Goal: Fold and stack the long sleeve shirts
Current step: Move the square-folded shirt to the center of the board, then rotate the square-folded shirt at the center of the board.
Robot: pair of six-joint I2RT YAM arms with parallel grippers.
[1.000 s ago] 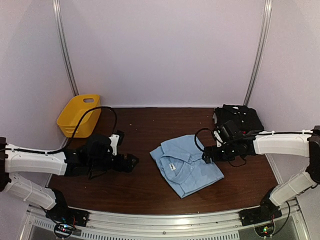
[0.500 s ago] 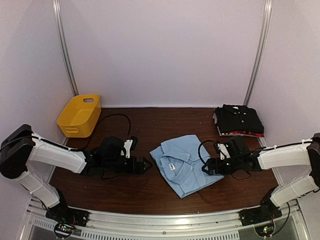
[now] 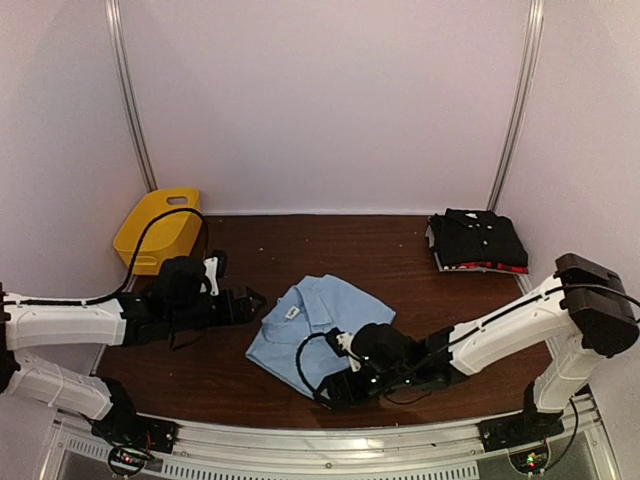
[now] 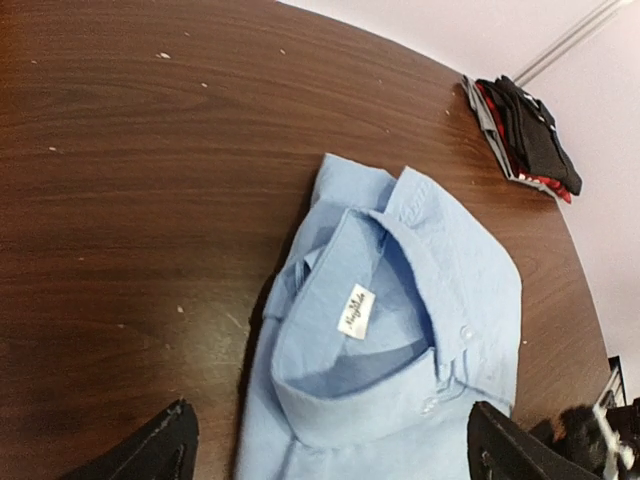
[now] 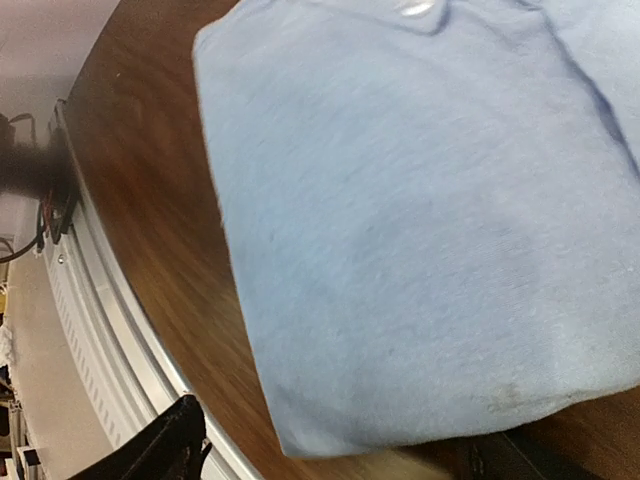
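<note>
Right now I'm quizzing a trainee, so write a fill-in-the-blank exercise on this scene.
The yellow plastic basket stands at the far ____ corner of the dark wooden table.
The folded light blue cloth shirt shows a white label inside its ____.
The folded black cloth shirt lies on a second shirt whose edge is ____.
Missing words: left, collar, red.

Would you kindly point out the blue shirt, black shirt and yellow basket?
blue shirt [image 4: 388, 345], left wrist view, inner collar.
black shirt [image 3: 478, 238], top view, folded front.
yellow basket [image 3: 135, 228], top view, left wall.
</note>
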